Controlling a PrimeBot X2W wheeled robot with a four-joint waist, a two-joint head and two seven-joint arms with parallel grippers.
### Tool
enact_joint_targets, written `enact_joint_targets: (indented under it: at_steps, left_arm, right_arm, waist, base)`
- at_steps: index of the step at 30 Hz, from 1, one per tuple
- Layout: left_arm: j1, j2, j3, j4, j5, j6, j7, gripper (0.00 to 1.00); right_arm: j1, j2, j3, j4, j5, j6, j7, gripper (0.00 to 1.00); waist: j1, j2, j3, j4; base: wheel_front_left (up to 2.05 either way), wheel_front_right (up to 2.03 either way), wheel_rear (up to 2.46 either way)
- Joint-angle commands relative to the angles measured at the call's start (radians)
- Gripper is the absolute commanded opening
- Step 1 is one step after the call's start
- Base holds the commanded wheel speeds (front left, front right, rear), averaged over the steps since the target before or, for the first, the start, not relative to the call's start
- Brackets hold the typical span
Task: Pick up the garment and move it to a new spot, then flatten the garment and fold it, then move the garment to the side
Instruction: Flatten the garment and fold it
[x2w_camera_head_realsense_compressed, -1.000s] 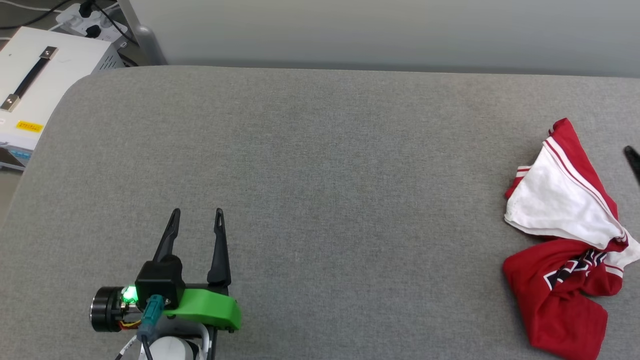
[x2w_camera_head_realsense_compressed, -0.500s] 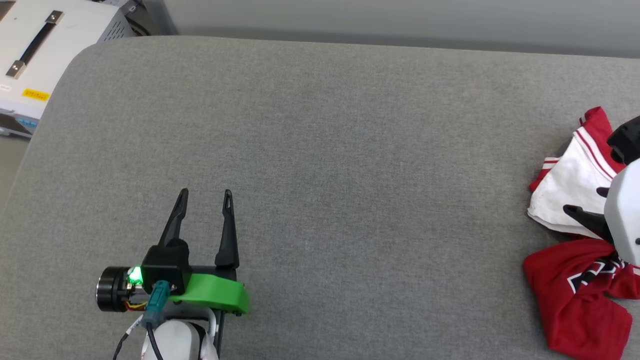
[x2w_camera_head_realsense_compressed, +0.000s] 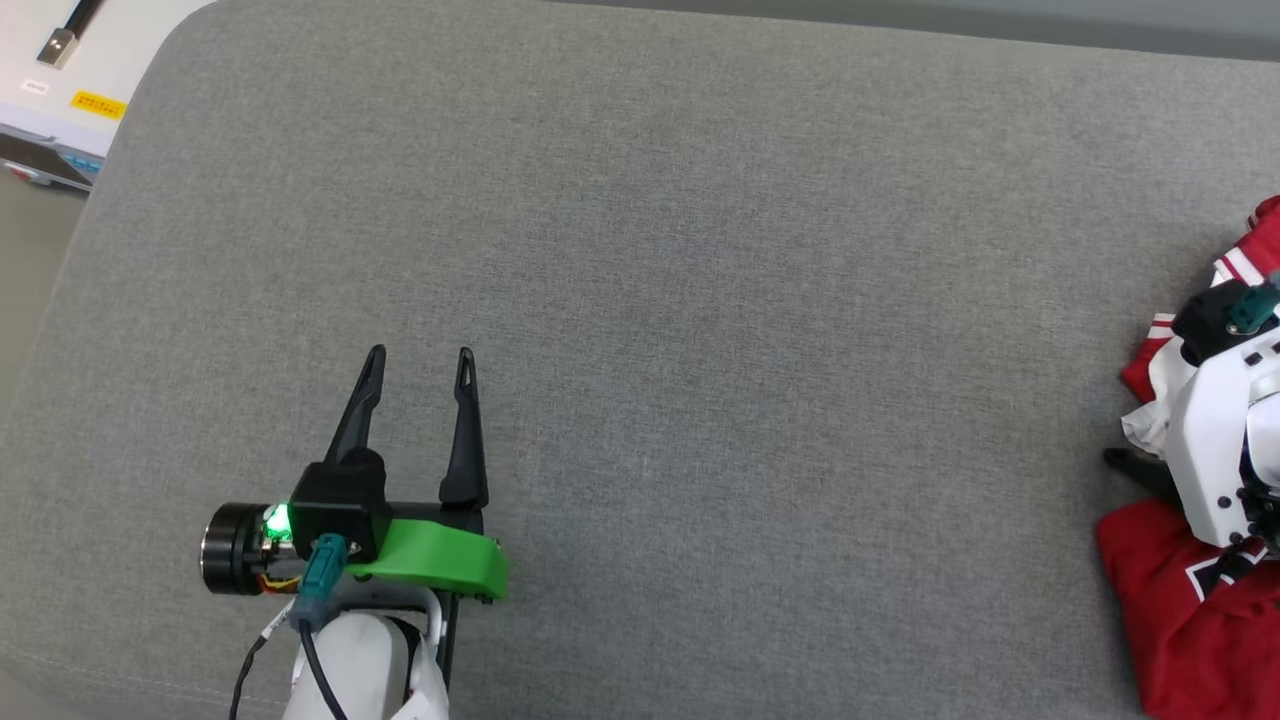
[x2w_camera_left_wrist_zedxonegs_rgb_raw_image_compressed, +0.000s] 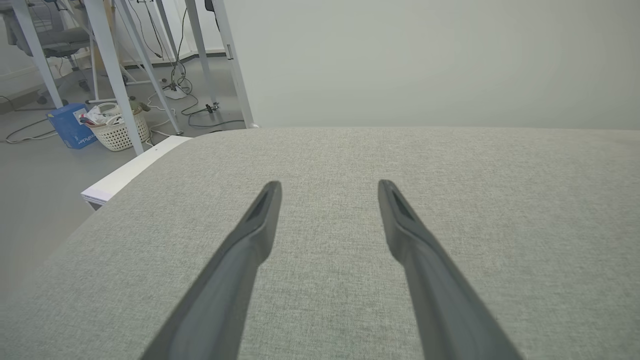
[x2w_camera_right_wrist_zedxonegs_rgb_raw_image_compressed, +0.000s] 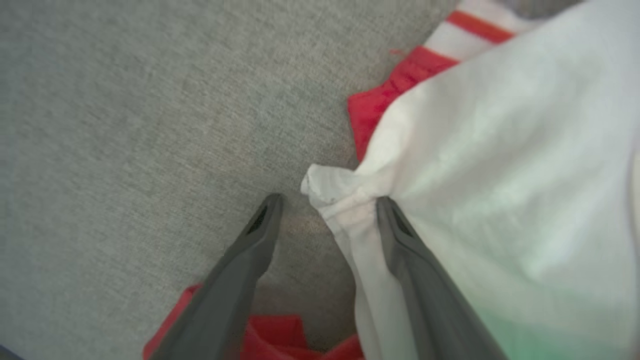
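Red and white cloth, the garment (x2w_camera_head_realsense_compressed: 1180, 600) lies crumpled on the grey padded surface (x2w_camera_head_realsense_compressed: 700, 300), at the right side of the head view. The right gripper (x2w_camera_right_wrist_zedxonegs_rgb_raw_image_compressed: 325, 200) stands over it with jaws wide apart and holds nothing. A puckered white fold lies between its fingers, against one of them. To grasp well, it should probably go lower so that both fingers enclose this fold, then close on several layers, not one thin edge. The left gripper (x2w_camera_head_realsense_compressed: 420, 352), also fully open and empty, hovers well apart over bare surface.
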Motion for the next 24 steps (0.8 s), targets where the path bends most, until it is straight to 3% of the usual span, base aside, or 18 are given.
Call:
enact_joint_targets:
  at_steps: [1, 9, 15, 20, 24]
  left_arm:
    - [-0.005, -0.004, 0.007, 0.003, -0.002, 0.007, -0.006, 1.00]
    - [0.024, -0.004, 0.019, 0.008, 0.011, -0.003, -0.006, 1.00]
    - [0.043, -0.004, 0.020, 0.000, 0.011, -0.005, -0.006, 1.00]
    - [0.037, -0.004, 0.013, -0.005, 0.000, -0.003, -0.006, 1.00]
    - [0.019, -0.004, 0.006, -0.007, -0.015, 0.005, -0.006, 1.00]
  right_arm:
    - [0.023, 0.032, 0.034, 0.033, 0.014, -0.001, -0.035, 0.00]
    - [0.010, -0.029, -0.001, -0.104, 0.084, -0.001, -0.238, 0.00]
    - [-0.025, -0.067, -0.052, -0.283, 0.105, -0.001, -0.287, 0.00]
    - [-0.120, -0.010, -0.048, -0.357, 0.086, -0.001, -0.265, 0.00]
    - [-0.240, 0.093, 0.004, -0.335, 0.055, -0.001, -0.240, 0.00]
  waist:
    - [0.0000, 0.0000, -0.012, -0.007]
    - [0.0000, 0.0000, -0.087, -0.021]
    - [0.0000, 0.0000, -0.112, -0.015]
    - [0.0000, 0.0000, -0.097, 0.010]
    - [0.0000, 0.0000, -0.063, 0.043]
  base:
    - [0.00, 0.00, 0.00]
    - [0.00, 0.00, 0.00]
    - [0.00, 0.00, 0.00]
    - [0.00, 0.00, 0.00]
    - [0.00, 0.00, 0.00]
